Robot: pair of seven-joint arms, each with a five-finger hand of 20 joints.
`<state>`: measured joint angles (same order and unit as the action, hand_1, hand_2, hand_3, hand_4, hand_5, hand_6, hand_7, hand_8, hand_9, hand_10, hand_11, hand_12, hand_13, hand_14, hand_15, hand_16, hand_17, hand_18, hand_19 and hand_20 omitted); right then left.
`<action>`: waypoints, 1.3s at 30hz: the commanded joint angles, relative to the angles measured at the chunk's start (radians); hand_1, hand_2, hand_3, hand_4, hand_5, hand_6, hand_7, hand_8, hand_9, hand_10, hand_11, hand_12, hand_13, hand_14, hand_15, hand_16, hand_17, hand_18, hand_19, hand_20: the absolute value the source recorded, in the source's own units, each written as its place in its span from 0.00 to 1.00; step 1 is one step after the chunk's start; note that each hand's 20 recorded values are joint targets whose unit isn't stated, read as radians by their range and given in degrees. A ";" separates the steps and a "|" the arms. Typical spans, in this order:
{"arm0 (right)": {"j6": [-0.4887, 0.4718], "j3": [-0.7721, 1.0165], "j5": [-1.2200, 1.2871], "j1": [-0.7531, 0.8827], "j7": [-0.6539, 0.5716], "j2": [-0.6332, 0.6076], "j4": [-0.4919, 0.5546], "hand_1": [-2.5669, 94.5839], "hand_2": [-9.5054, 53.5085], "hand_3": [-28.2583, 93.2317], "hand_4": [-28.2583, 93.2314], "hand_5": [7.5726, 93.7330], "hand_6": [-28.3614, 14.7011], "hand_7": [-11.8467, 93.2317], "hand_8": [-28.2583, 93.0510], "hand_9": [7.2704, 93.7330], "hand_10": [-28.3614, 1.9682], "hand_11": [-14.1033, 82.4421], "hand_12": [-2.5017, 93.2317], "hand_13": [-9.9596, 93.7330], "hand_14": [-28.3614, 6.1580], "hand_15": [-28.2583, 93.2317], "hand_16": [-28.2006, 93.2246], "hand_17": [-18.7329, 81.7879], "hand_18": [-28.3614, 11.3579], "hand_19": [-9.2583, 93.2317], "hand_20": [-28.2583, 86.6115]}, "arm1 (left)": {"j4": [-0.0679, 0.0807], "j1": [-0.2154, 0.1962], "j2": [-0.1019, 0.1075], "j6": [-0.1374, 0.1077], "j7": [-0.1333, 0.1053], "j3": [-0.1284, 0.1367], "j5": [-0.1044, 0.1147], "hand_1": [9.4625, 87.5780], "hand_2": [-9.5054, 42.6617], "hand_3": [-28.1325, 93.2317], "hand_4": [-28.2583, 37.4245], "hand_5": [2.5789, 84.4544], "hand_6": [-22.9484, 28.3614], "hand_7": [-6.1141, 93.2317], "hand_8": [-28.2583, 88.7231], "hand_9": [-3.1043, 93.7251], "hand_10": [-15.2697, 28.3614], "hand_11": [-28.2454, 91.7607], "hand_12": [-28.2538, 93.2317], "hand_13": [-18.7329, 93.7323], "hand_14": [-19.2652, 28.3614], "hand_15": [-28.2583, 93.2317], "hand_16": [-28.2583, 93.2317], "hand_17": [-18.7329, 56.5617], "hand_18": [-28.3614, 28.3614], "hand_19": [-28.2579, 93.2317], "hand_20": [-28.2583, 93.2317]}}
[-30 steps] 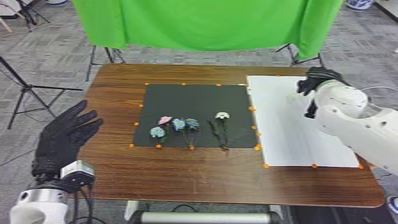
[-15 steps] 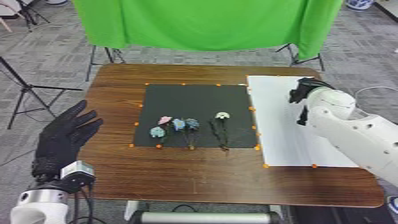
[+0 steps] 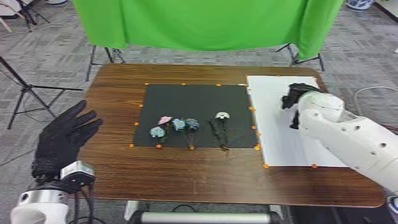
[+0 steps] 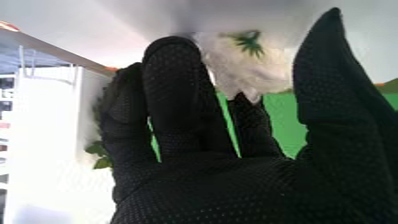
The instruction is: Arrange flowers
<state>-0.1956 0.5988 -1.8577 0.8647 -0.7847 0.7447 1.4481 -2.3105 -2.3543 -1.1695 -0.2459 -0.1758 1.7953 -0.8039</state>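
Observation:
In the head view, my right hand [image 3: 291, 96] is over the upper part of the white sheet [image 3: 275, 135], and my left hand [image 3: 67, 132] is open left of the table. The right wrist view has a whitish flower [image 4: 244, 67] with a green base beyond the gap between the thumb and fingers of my right hand [image 4: 204, 185]. These fingers are fairly straight; contact with the flower cannot be told. Green leaves [image 4: 99, 155] show beside them. On the dark mat [image 3: 178, 95] lie a pink flower [image 3: 164, 120], several blue flowers [image 3: 179, 124] and a white flower [image 3: 222, 115].
The brown table [image 3: 178, 175] carries both sheets side by side, with small orange markers [image 3: 266, 165] along their edges. Behind the table hangs a green cloth [image 3: 204, 25] on stands. A black tripod [image 3: 28, 87] stands on the floor at the left.
My right hand has moved left and slightly toward the near side over the white sheet. My left hand and the flowers on the dark mat have kept their places.

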 commanded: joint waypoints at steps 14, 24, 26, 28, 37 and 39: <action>0.502 -0.317 -0.139 -0.148 -0.048 -0.110 0.059 0.55 0.01 0.91 0.00 0.84 0.67 0.38 0.21 0.97 0.68 0.40 0.31 0.89 0.72 0.86 0.35 0.59 0.17 1.00 0.55 | -0.007 -0.037 -0.009 -0.008 -0.007 0.010 0.007 0.20 0.30 0.90 0.15 0.45 0.65 0.20 0.16 0.41 0.82 0.46 0.31 0.41 0.98 0.65 0.15 0.14 0.93 0.73 0.18; 0.435 -0.130 -0.223 0.020 0.074 -0.105 0.263 0.55 0.00 0.92 0.00 0.85 0.66 0.37 0.22 0.97 0.67 0.40 0.31 0.89 0.72 0.85 0.36 0.59 0.17 1.00 0.56 | -0.012 -0.045 -0.007 -0.008 -0.001 0.019 0.004 0.20 0.30 0.91 0.15 0.45 0.65 0.20 0.16 0.41 0.82 0.46 0.31 0.41 0.98 0.65 0.15 0.14 0.93 0.73 0.18; 0.391 -0.072 -0.241 0.084 0.114 -0.092 0.306 0.55 0.00 0.92 0.00 0.85 0.66 0.37 0.22 0.97 0.67 0.40 0.31 0.89 0.71 0.85 0.36 0.59 0.17 1.00 0.57 | -0.011 -0.040 -0.007 -0.005 0.006 0.020 0.002 0.20 0.30 0.91 0.15 0.45 0.65 0.20 0.16 0.41 0.82 0.46 0.31 0.41 0.98 0.65 0.15 0.14 0.93 0.73 0.18; 0.367 -0.036 -0.258 0.137 0.140 -0.078 0.343 0.55 0.00 0.92 0.00 0.86 0.66 0.36 0.22 0.97 0.67 0.40 0.31 0.90 0.71 0.85 0.36 0.59 0.16 1.00 0.57 | -0.009 -0.037 -0.006 -0.001 0.008 0.020 0.002 0.20 0.30 0.91 0.15 0.45 0.66 0.20 0.16 0.41 0.82 0.46 0.31 0.41 0.98 0.65 0.15 0.14 0.93 0.73 0.18; 0.320 -0.059 -0.307 0.225 0.198 -0.088 0.416 0.56 0.00 0.92 0.00 0.86 0.66 0.36 0.23 0.97 0.67 0.41 0.32 0.89 0.71 0.85 0.36 0.59 0.16 1.00 0.57 | -0.005 -0.025 -0.008 0.013 0.031 0.024 -0.006 0.20 0.30 0.91 0.15 0.45 0.65 0.20 0.16 0.41 0.82 0.46 0.31 0.41 0.98 0.65 0.15 0.14 0.93 0.73 0.18; 0.305 -0.025 -0.307 0.263 0.205 -0.075 0.423 0.55 0.00 0.92 0.00 0.86 0.66 0.36 0.23 0.97 0.66 0.41 0.32 0.89 0.71 0.85 0.36 0.59 0.16 1.00 0.57 | -0.007 -0.031 -0.009 0.010 0.028 0.028 -0.005 0.20 0.30 0.91 0.15 0.45 0.65 0.20 0.16 0.41 0.82 0.46 0.31 0.41 0.98 0.65 0.15 0.14 0.93 0.73 0.18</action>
<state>0.1156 0.6062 -2.1494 1.0565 -0.6051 0.6687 1.8550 -2.3158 -2.3774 -1.1718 -0.2439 -0.1606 1.8160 -0.8054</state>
